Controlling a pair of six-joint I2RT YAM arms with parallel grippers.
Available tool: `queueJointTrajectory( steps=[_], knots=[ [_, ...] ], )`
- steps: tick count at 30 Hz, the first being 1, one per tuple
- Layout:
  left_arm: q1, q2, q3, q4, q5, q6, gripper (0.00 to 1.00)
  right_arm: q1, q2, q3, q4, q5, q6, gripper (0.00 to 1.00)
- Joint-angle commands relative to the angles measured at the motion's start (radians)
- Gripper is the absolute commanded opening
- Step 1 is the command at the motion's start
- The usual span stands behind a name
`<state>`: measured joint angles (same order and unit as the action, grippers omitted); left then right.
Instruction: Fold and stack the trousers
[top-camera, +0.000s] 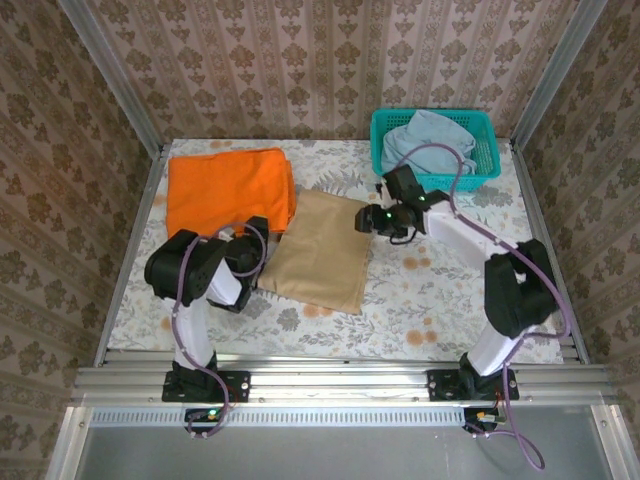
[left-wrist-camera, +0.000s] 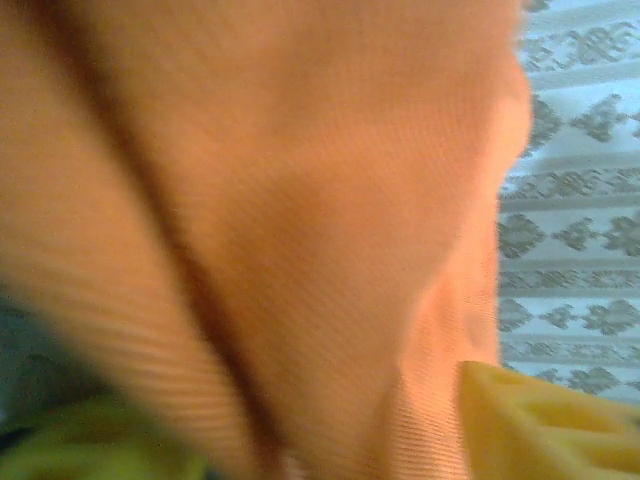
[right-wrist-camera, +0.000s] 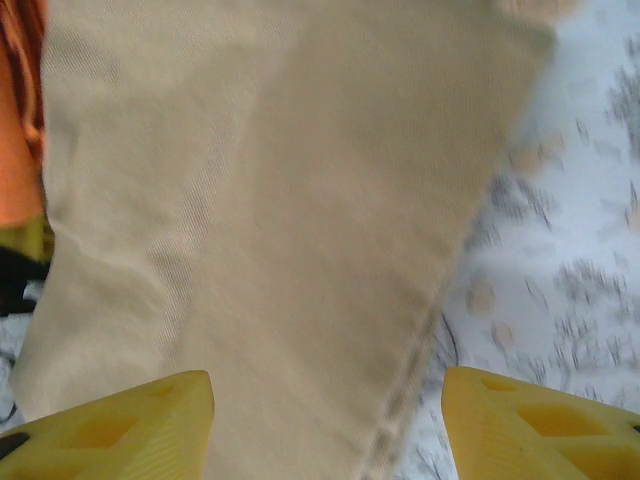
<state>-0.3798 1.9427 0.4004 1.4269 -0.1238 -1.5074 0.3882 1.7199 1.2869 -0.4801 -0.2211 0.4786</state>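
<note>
Tan cloth, the trousers (top-camera: 318, 252) lie as a flat folded rectangle in the middle of the desk (top-camera: 440, 300). Their far-left corner is just beside, perhaps touching, the orange garment (top-camera: 228, 188), which lies folded at the far left. The right tool (top-camera: 370, 219) hovers at the trousers' far-right corner. Its wrist view shows the fingers (right-wrist-camera: 110, 425) wide apart with the trousers' seamed edge below and between them, and nothing is gripped. The left tool (top-camera: 258, 238) is at the trousers' left side, close against the orange garment. Its own camera is so near and blurred that I cannot tell whether it is apart or clamped on cloth. The fold looks unfinished, so the step in hand is probably a further fold. To do that well, each tool should bite through every layer at its corner, not the top one alone. Both should rise together and level so the fold does not spill open, then lay the held edge square on the rest of the trousers. A one-sided pull would likely drag the bundle askew.
</note>
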Motion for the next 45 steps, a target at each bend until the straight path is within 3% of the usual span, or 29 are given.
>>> queueJointTrajectory(
  steps=[1,3,6,8,9,10,12,16,20,23,27,29,34,39,42,45],
  knots=[
    [0.032,-0.021,-0.065,-0.139,0.072,0.021,1.00,0.012,0.128,0.149,-0.111,0.129,-0.071,0.63],
    [0.048,-0.094,-0.100,-0.143,0.090,0.062,1.00,0.013,0.213,0.255,-0.157,0.145,-0.103,0.62],
    [0.071,-0.263,-0.137,-0.278,0.122,0.116,1.00,0.013,0.362,0.432,-0.242,0.153,-0.124,0.58],
    [0.073,-0.395,-0.165,-0.386,0.114,0.163,1.00,0.015,0.443,0.529,-0.286,0.137,-0.129,0.47],
    [0.073,-0.480,-0.180,-0.463,0.105,0.181,1.00,0.015,0.481,0.571,-0.300,0.129,-0.132,0.36],
    [0.071,-0.571,-0.188,-0.562,0.095,0.200,1.00,0.014,0.515,0.607,-0.314,0.127,-0.134,0.21],
    [0.067,-0.779,-0.169,-0.825,0.073,0.262,1.00,0.015,0.576,0.670,-0.357,0.127,-0.133,0.07],
    [-0.027,-1.158,-0.015,-1.516,-0.080,0.375,1.00,0.025,0.608,0.661,-0.379,0.144,-0.125,0.05],
    [-0.148,-1.300,0.027,-1.817,-0.092,0.373,1.00,0.028,0.549,0.522,-0.337,0.171,-0.117,0.04],
    [-0.252,-1.281,-0.017,-1.849,-0.049,0.297,1.00,0.030,0.463,0.373,-0.284,0.192,-0.112,0.00],
    [-0.477,-1.232,-0.081,-1.760,-0.167,0.167,1.00,0.040,0.291,0.111,-0.173,0.226,-0.076,0.00],
    [-0.509,-1.178,-0.072,-1.744,-0.189,0.166,1.00,0.044,0.225,0.004,-0.140,0.214,-0.039,0.00],
    [-0.437,-1.044,-0.083,-1.607,-0.113,0.246,1.00,0.068,0.073,-0.241,-0.077,0.158,0.018,0.00],
    [-0.222,-0.922,-0.086,-1.479,0.080,0.430,0.97,0.106,-0.050,-0.427,0.003,0.025,0.095,0.00],
    [-0.126,-0.881,-0.003,-1.574,0.158,0.563,0.95,0.140,-0.125,-0.538,0.120,-0.140,0.215,0.00],
    [-0.108,-0.880,0.085,-1.707,0.143,0.669,0.94,0.167,-0.210,-0.549,0.107,-0.168,0.248,0.00]
  ],
)
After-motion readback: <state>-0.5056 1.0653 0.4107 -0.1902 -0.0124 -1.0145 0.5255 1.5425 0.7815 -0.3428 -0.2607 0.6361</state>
